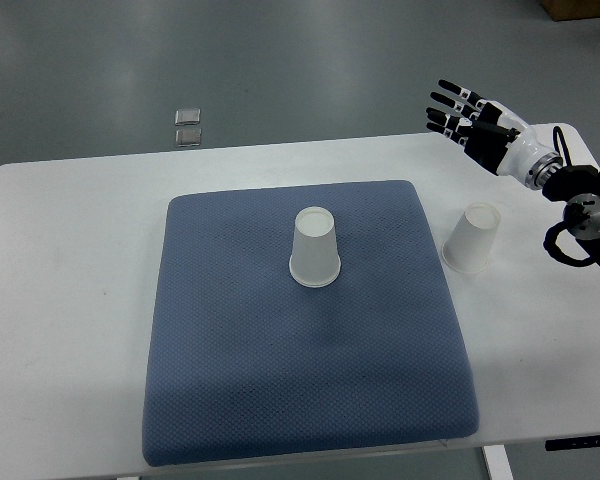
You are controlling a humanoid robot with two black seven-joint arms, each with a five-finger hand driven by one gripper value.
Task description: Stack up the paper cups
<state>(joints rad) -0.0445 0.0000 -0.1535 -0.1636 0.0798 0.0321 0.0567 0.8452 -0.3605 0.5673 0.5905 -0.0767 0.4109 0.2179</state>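
Observation:
A white paper cup (315, 248) stands upside down near the middle of the blue cushion (240, 390). A second white paper cup (472, 238) stands upside down on the white table (70, 300), just right of the cushion. My right hand (458, 112) is raised over the table's far right corner, above and behind the second cup. Its fingers are spread and hold nothing. The right arm (570, 195) comes in from the right edge. My left arm is out of view.
Two small grey squares (188, 126) lie on the floor beyond the table's far edge. A brown box corner (580, 8) shows at the top right. The table's front edge runs along the bottom of the picture.

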